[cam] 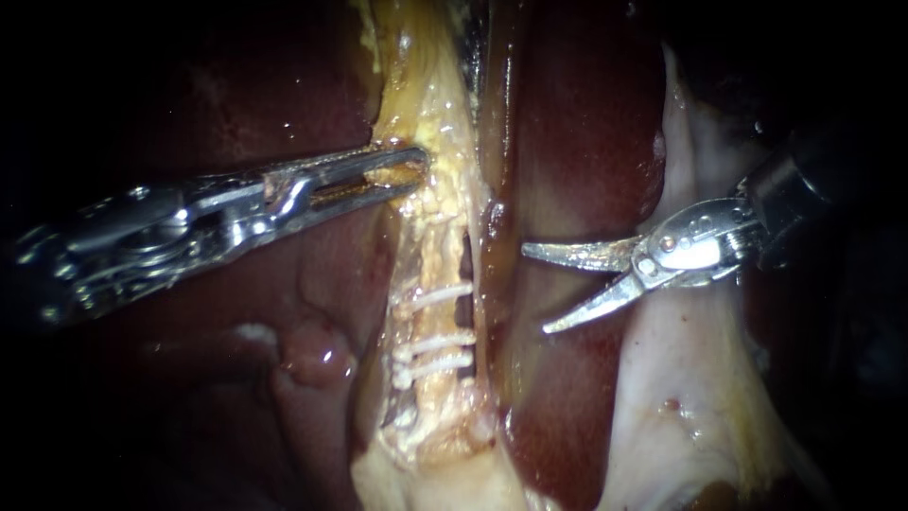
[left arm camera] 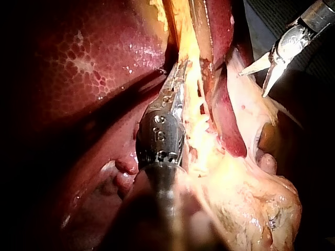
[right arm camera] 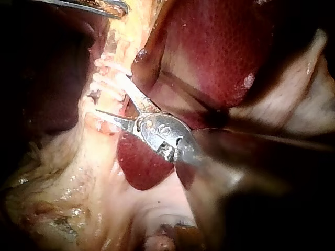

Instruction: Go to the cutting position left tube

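In the endoscope view the bed is wet, dark red liver (cam: 567, 114), glistening, and the surroundings fall off into darkness on every side. The left instrument (cam: 402, 175) has its jaws clenched on the yellow, fatty tube (cam: 430, 237), with tissue showing through the slot of the jaws. Past these jaws, further along the same tube, three white clips (cam: 437, 295) cross it, the first set apart from the closer pair. The right instrument (cam: 535, 290) ends in two pointed blades, spread apart and holding nothing. The clipped stretch lies ahead of their tips, across a narrow dark red strip. The tips touch nothing. Behind and beneath these blades spreads pale tissue (cam: 681, 397) with a sharp raised edge.

In the left wrist view the jaws are closed along the edge of the yellow tube, with liver bulging beside the shaft. The other instrument's open blades hang well off to the side, over pale tissue, with free space around them.

In the right wrist view the spread blades point at the white clips, close to them. I cannot tell whether a tip touches the tissue. A red lobe edge lies under the jaw hinge, and the left instrument lies well ahead, beyond the clips.
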`<state>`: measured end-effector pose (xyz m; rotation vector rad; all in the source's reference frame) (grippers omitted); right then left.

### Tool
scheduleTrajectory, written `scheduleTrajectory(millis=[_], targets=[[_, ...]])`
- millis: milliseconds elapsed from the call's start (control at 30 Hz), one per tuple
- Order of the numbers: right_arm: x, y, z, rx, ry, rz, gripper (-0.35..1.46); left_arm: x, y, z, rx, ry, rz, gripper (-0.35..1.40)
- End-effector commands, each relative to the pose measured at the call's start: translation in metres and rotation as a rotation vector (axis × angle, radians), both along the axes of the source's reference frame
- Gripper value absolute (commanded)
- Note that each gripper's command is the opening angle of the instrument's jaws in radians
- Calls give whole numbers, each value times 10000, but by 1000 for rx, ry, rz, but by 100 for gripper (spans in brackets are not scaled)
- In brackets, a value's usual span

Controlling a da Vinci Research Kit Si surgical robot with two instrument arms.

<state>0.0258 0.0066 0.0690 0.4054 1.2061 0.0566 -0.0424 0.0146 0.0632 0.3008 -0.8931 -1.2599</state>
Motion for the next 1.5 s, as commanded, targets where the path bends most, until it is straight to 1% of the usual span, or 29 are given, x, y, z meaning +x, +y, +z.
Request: scheduleTrajectory(millis=[33,100,133,233,267,367,467,500,567,600,633,667,767,900,967,1067,1167,1500], targets=[[0,0,1,0,0,-1,143,0,0,0,0,0,0,-35],[0,-1,2,-3,-4,-1,143,2,1,-1,1,0,1,-35],[0,-2,2,-1,-3,-7,143,3,1,-3,2,-1,2,-35],[1,-9,8,-2,-5,-31,145,13,9,-14,11,-9,10,-35],[3,-12,11,-9,-7,-43,145,17,12,-19,14,-5,10,-35],[9,-22,21,19,-11,-62,145,34,23,-40,2,-15,-16,-35],[18,-31,32,60,-10,-74,145,48,30,-60,-8,-26,-37,-35],[20,-34,34,64,-10,-75,145,52,32,-65,-6,-29,-46,-35],[27,-38,40,86,-14,-78,145,59,35,-77,-15,-36,-54,-35],[30,-40,42,93,-14,-85,145,61,36,-81,-17,-39,-58,-35],[33,-41,44,110,-17,-84,145,63,37,-85,-19,-41,-63,-35],[36,-43,46,120,-19,-83,145,64,38,-89,-25,-44,-62,-35],[46,-49,55,198,-32,-78,145,65,38,-98,-27,-49,-68,-35],[58,-56,67,266,-45,-78,145,64,35,-102,-32,-45,-67,-35],[65,-58,72,286,-45,-86,145,63,35,-103,-32,-45,-67,-35],[76,-58,77,305,-45,-94,145,63,35,-103,-32,-44,-68,-35],[84,-56,80,315,-46,-94,143,63,34,-103,-32,-44,-68,-35],[92,-48,91,330,-58,-89,143,61,30,-106,-33,-42,-70,-35]])
